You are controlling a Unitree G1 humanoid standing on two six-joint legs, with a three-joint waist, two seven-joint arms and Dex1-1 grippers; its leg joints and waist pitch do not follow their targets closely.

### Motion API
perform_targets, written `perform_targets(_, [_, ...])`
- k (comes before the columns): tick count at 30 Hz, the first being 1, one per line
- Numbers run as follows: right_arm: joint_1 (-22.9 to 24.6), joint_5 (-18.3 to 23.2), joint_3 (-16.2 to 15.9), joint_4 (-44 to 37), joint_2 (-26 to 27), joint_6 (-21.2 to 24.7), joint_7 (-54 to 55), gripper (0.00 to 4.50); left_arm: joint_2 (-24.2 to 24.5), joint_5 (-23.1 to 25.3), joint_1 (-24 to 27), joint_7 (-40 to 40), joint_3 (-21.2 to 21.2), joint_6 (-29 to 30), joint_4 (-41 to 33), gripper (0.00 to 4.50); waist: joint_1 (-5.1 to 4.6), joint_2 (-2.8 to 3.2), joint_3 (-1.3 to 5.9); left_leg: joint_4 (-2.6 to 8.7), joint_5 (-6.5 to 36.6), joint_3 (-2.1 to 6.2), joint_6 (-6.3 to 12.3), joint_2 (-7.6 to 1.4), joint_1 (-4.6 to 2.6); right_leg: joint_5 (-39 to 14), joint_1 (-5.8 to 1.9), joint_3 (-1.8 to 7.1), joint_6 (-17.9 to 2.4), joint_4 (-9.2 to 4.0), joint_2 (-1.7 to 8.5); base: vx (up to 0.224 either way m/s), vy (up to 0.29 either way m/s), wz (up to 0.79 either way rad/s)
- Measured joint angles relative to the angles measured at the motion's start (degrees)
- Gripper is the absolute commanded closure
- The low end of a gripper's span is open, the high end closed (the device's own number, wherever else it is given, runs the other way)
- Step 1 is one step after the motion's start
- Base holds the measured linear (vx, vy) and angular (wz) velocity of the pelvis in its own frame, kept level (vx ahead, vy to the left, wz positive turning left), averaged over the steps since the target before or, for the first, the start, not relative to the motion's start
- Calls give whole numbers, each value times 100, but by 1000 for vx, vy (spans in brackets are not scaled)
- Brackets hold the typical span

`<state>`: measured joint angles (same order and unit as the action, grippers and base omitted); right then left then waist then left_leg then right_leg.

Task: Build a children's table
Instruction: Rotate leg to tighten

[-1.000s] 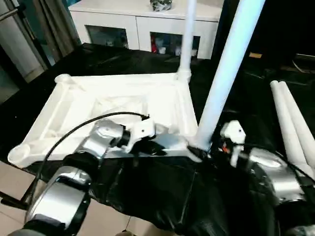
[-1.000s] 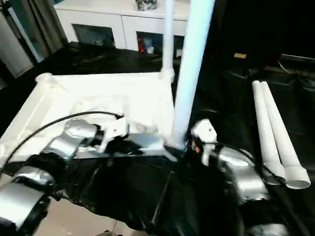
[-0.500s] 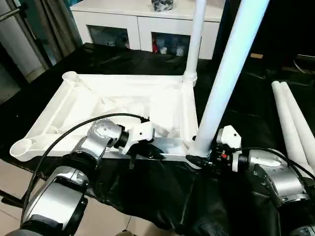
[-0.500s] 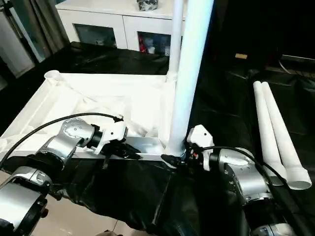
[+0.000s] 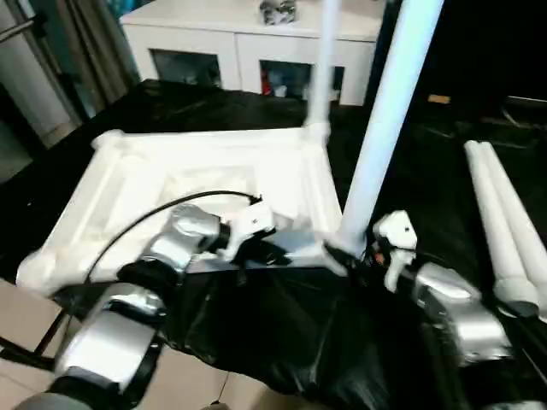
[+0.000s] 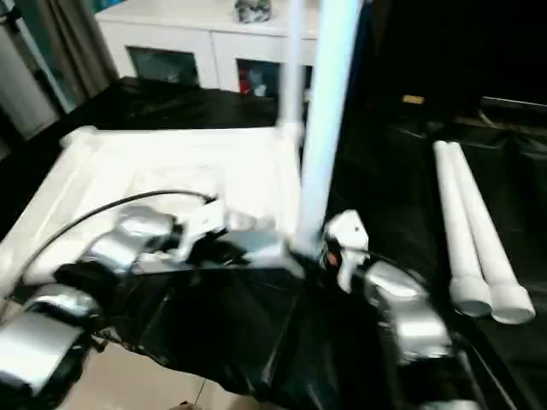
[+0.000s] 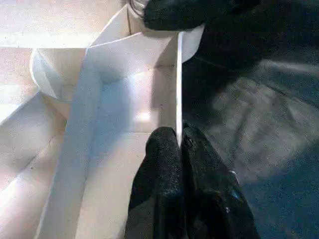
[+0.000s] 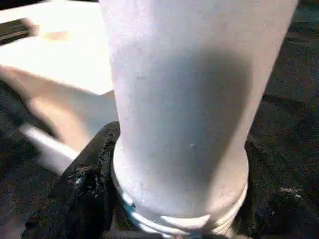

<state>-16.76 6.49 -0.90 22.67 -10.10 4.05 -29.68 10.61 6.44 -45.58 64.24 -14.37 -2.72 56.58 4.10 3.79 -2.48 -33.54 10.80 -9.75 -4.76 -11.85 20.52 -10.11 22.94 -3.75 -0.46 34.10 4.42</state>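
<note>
The white tabletop (image 5: 128, 179) lies upside down on a black cloth. One leg (image 5: 321, 60) stands upright in its far right corner socket. A second leg (image 5: 385, 128) stands tilted in the near right corner. My right gripper (image 5: 352, 256) is at this leg's base, and its black fingers (image 8: 92, 184) press against both sides of the tube (image 8: 179, 99). My left gripper (image 7: 178, 137) is shut on the thin near rim of the tabletop (image 7: 124, 99), just left of that corner. Two loose legs (image 5: 496, 213) lie side by side on the cloth to the right.
A white glass-doored cabinet (image 5: 248, 43) stands behind the work surface. The black cloth (image 5: 282, 325) hangs over the near edge, with tiled floor (image 5: 17, 316) below at the left. Grey curtains (image 5: 94, 51) hang at the far left.
My right gripper's fingers have drawn in around the base of the near leg. The left gripper keeps its hold on the rim. The camera has swayed.
</note>
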Motion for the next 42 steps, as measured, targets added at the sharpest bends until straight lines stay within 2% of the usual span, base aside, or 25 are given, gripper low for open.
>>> perform_targets(2, [-125, -186, 46, 150, 252, -46, 631, 174, -108, 3, -4, -298, 48, 140, 0, 450, -41, -1, 1, 4, 0, 0, 0, 2, -18, -1, -13, 1, 2, -1, 1, 0, 0, 0])
perform_targets(6, [-196, -349, 99, 301, 456, -177, 1213, 174, -238, 6, -3, -554, 81, 233, -5, 450, -59, -7, 6, 8, 0, 0, 0, 4, -40, -3, -24, 2, 5, -7, 1, 0, 0, 0])
perform_targets(7, [-196, -376, 123, 337, 495, -249, 1271, 119, -248, 6, -2, -564, 87, 233, -9, 450, -59, -7, 6, 10, 1, 0, 0, 5, -39, -4, -24, 3, 6, -9, 2, 0, 0, 0])
perform_targets(8, [-196, -379, 138, 364, 518, -305, 1305, 105, -253, 8, 1, -572, 86, 234, -18, 450, -60, -6, 6, 12, 1, 0, 0, 6, -39, -3, -25, 4, 5, -10, 2, 0, 0, 0])
perform_targets(12, [-194, -277, 163, 430, 543, -461, 1172, 84, -234, 12, 85, -533, 82, 163, -131, 450, -70, -4, 5, 20, 1, -1, 1, 8, -35, -1, -23, 4, 1, -11, 3, 0, 0, 0])
perform_targets(13, [-192, -253, 161, 430, 501, -474, 1020, 61, -207, 12, 116, -491, 77, 135, -175, 450, -74, -4, 5, 25, 1, -1, 1, 8, -34, 3, -20, 4, -5, -11, 3, 0, 0, 0])
perform_targets(16, [-187, -196, 94, 410, 329, -483, 563, 51, -121, 9, 149, -328, 45, 8, -217, 450, -73, -2, 4, 44, 2, -2, 0, 8, -29, 8, -13, 1, -15, -11, 3, 0, 0, 0])
perform_targets(21, [-105, 139, -175, 202, -248, -376, -897, 51, 171, -132, 279, 497, -13, -189, -431, 450, -49, 4, 4, 65, 2, -3, 2, 1, 10, -9, 10, -13, -12, -11, 0, 0, 0, 0])
perform_targets(26, [-49, 387, -533, -102, -906, -173, -2364, 51, 503, -175, 346, 1158, -122, -464, -526, 450, 30, 3, 4, 35, -4, -5, 48, -1, 47, -10, 24, -20, -14, -9, 1, 0, 0, 0])
perform_targets(31, [-22, 523, -803, -288, -1355, -23, -3392, 94, 715, -212, 454, 1705, -219, -565, -680, 450, 99, 0, 5, 22, 14, -6, 21, -1, 43, -9, 20, -16, -15, -3, 4, 0, 0, 0])
perform_targets(38, [-25, 662, -927, -443, -1514, 233, -3859, 164, 790, -254, 456, 2030, -288, -626, -681, 450, 118, -3, 6, 16, 13, -4, 21, -1, 45, -8, 20, -17, -15, 2, 4, 0, 0, 0])
perform_targets(42, [-12, 689, -959, -539, -1532, 340, -3918, 173, 817, -271, 457, 2125, -292, -612, -703, 450, 122, -3, 6, 14, 13, -4, 23, -2, 46, -8, 20, -17, -15, 3, 4, 0, 0, 0])
